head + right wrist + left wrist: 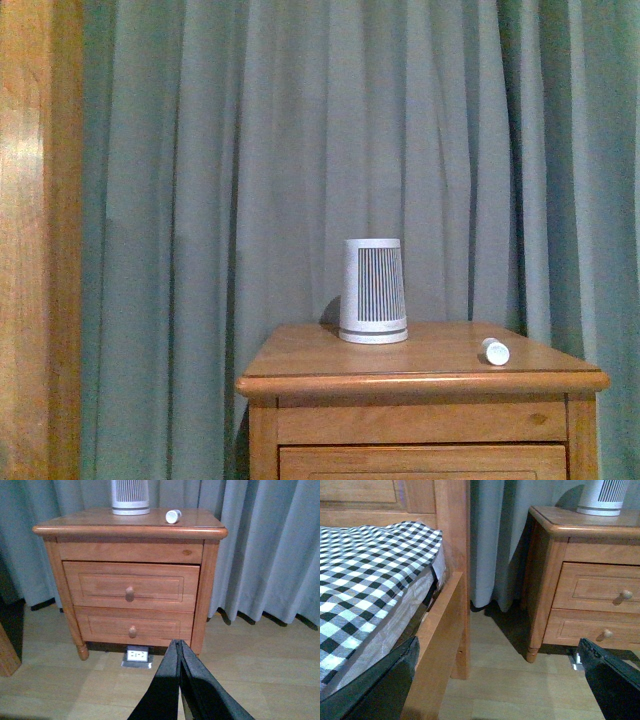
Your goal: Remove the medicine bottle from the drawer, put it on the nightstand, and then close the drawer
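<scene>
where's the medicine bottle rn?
Front view: medicine bottle lies on its side on the nightstand top, near the right front corner, right of the slatted device.

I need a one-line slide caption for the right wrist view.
Medicine bottle lying on the nightstand, both drawers closed, right gripper shut.

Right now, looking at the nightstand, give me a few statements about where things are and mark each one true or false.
1. The medicine bottle lies on its side on top of the nightstand. True.
2. The drawer is pulled open. False: its front sits flush with the cabinet, closed.
3. The right gripper is clamped on the drawer's knob. False: it is shut on nothing, back from the nightstand above the floor.
4. The ribbed device stands upright on the nightstand, apart from the bottle. True.
5. The left gripper is open, with a checked bedcover to one side. True.
</scene>
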`<state>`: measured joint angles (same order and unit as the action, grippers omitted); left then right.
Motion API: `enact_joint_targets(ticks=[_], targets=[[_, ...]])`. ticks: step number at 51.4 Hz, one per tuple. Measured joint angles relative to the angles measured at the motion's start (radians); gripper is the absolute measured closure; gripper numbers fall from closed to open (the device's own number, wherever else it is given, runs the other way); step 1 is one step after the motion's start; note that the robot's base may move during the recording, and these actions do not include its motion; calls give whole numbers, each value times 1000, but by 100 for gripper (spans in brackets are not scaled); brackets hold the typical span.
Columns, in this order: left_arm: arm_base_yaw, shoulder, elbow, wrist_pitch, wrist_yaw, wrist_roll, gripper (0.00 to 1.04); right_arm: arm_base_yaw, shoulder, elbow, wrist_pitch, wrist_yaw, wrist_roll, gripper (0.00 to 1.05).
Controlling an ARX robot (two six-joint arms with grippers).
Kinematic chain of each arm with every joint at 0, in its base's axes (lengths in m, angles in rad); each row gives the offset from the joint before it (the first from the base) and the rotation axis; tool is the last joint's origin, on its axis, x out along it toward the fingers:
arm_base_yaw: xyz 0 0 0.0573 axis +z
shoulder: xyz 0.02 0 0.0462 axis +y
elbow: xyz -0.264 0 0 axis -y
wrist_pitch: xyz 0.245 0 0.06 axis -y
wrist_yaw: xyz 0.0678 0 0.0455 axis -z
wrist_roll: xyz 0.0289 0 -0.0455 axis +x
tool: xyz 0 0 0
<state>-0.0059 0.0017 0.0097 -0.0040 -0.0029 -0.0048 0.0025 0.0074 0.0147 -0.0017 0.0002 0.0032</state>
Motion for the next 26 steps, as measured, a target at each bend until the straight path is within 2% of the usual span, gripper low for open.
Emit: enact_joint_targets(ticks=[2,5,9,26], targets=[[0,0,0,0,0,0,7,0,0,0,0,0,0,101],[0,0,0,0,0,0,7,0,0,0,0,0,-1,94],[0,0,0,0,0,0,7,0,0,0,0,0,-1,77],[0,0,0,0,0,0,7,0,0,0,0,0,-1,22]])
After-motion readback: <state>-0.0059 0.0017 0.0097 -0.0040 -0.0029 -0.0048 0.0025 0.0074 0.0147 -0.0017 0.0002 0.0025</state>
